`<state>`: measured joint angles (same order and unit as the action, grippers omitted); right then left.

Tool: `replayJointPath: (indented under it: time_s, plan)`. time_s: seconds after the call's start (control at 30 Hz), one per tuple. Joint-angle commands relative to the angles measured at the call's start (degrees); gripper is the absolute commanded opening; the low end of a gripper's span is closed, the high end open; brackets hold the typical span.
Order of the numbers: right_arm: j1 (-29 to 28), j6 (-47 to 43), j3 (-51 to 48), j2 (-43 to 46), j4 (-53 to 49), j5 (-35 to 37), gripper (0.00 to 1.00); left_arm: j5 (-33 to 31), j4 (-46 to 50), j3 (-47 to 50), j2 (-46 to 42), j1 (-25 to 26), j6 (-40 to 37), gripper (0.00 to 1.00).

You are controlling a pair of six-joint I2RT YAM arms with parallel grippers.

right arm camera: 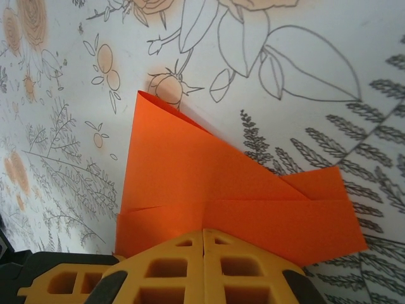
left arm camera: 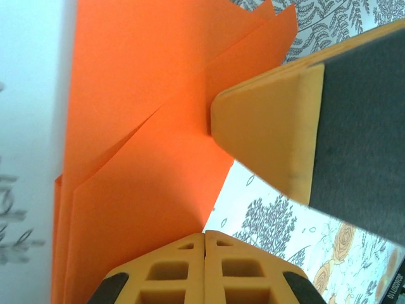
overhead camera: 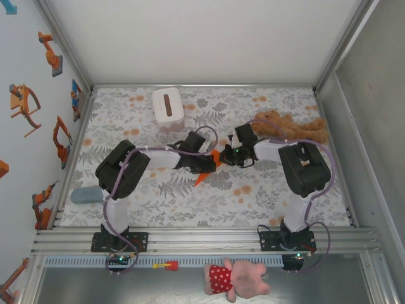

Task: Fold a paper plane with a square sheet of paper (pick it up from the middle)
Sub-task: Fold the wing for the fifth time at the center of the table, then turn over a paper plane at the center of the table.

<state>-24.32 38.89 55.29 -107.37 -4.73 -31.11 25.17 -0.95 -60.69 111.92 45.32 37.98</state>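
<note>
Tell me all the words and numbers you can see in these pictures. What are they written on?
Tiny white print on a dark part at the edge of the left wrist view: sideways, cut off, too small to read.
Orange paper: plain, no writing.
White tissue box: no words I can read.
Wall stickers: robot pictures, no words.

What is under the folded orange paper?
The floral tablecloth shows all around the orange paper. Whatever lies directly beneath the paper is covered by it.
</note>
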Motion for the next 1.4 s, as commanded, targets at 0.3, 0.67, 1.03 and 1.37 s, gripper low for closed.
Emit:
replayJointPath:
  time_s: [0.3, 0.67, 1.03, 1.37]
  plan:
    - [0.5, -3.7, -0.2, -2.5, -6.0, 3.6, 0.0, 1.0, 3.6, 18.5, -16.2, -1.0, 5.6, 0.06]
    - [-0.4, -4.7, 5.5, 12.3, -17.8, 8.1, 0.02, -5.5, 20.5, 16.4, -34.5, -5.3, 4.1, 0.28]
    - [-10.8, 3.1, 14.5, 13.5, -35.0, 29.4, 0.52, -11.9, 36.4, 14.5, -48.5, -16.4, -0.5, 0.77]
    - [-20.8, 13.2, 26.5, 1.3, -41.4, 41.3, 0.58, -12.3, 34.0, 17.9, -52.0, -22.4, -3.5, 0.98]
